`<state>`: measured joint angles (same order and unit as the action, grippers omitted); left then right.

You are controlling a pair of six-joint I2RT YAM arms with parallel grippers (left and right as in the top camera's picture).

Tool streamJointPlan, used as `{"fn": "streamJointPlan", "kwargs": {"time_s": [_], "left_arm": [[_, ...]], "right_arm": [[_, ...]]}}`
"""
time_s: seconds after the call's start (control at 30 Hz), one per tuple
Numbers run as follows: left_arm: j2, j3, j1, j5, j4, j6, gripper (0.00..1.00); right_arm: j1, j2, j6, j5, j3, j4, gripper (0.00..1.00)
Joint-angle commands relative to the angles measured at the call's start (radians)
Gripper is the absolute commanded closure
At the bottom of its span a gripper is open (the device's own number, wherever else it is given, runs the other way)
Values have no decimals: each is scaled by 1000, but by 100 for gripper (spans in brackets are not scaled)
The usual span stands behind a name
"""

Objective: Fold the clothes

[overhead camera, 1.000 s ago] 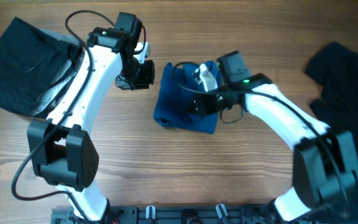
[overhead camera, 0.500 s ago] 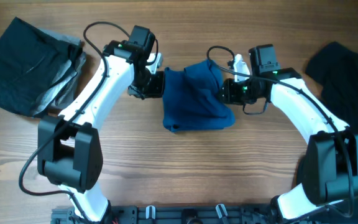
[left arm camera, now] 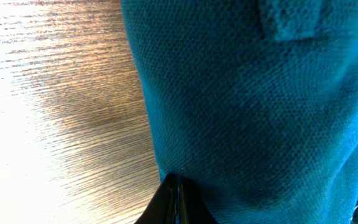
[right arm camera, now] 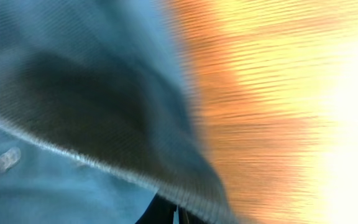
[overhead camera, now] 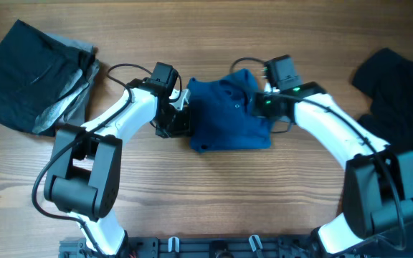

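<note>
The wooden table point(overhead camera: 264, 193) carries a blue polo shirt point(overhead camera: 224, 123), a black-and-grey pile point(overhead camera: 27, 72) and black garments point(overhead camera: 396, 82).

On my left wrist feed, the blue shirt point(left arm camera: 260, 118) fills the right side. Its edge runs top to bottom over the table point(left arm camera: 61, 124). At bottom centre, the left gripper point(left arm camera: 177, 194) fingertips meet, pinched on that edge. Glare washes out the table's lower left.

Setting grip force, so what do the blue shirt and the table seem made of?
The blue shirt looks like matte knit fabric, probably cotton piqué: fine pebbled texture close up. The table looks like wood or wood-look laminate, slightly glossy: straight grain lines, glare.
</note>
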<state>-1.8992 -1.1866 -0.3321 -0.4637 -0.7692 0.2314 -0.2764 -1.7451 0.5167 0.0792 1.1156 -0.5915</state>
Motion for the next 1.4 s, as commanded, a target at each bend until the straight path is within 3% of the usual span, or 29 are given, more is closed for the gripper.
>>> {"fn": "streamJointPlan", "kwargs": {"time_s": [0.0, 0.1, 0.13, 0.2, 0.3, 0.37, 0.4, 0.43, 0.47, 0.5, 0.57, 0.77, 0.83, 0.93, 1.0, 1.03, 1.07, 1.17, 1.27, 1.37], "left_arm": [[-4, 6, 0, -26, 3, 13, 96], [-4, 6, 3, -26, 3, 13, 96], [-4, 6, 5, -26, 3, 13, 96], [-4, 6, 9, -26, 3, 13, 93], [-2, 4, 30, -26, -8, 12, 95], [11, 2, 60, -27, -28, 12, 84], [30, 2, 89, -35, -35, 12, 60], [44, 2, 113, -64, -34, 12, 46], [56, 2, 138, -132, -24, 12, 17], [57, 2, 150, -209, -16, 12, 0], [51, 7, 140, -277, 17, 11, 0], [36, 58, 81, -279, 219, 42, 0], [-50, 97, 55, -280, 323, 122, 0], [-147, 97, 12, -280, 368, 140, 0], [-193, 97, -47, -280, 431, 155, 7], [-204, 97, -73, -279, 446, 156, 21], [-209, 97, -94, -274, 446, 156, 49], [-209, 96, -95, -269, 425, 146, 96], [-172, 92, -10, -285, 281, 81, 96], [-39, 5, 144, -306, 42, -42, 96]], "right_arm": [[148, 29, 131, 34, 18, -92, 96], [173, 102, -257, 445, 23, 36, 80], [158, 120, -327, 546, 23, 87, 73], [121, 119, -334, 556, 22, 117, 71], [43, 53, -279, 367, 21, 135, 72], [32, -8, -213, 347, 21, 106, 75], [32, -60, -172, 347, 21, 57, 78], [32, -88, -172, 349, 21, 38, 80], [32, -133, -172, 364, 21, 16, 81], [31, -167, -172, 379, 21, 13, 81], [31, -214, -169, 385, 21, 11, 82], [31, -234, -166, 385, 21, 13, 82], [31, -234, -165, 385, 21, 11, 82], [31, -234, -165, 386, 21, 10, 82], [31, -234, -165, 393, 21, 9, 82], [31, -234, -166, 393, 21, 9, 82], [31, -234, -166, 393, 21, 3, 82], [42, -210, -180, 388, 36, -51, 81], [119, -84, -227, 350, 86, -164, 81], [201, 85, -227, 354, 109, -165, 82]]}}
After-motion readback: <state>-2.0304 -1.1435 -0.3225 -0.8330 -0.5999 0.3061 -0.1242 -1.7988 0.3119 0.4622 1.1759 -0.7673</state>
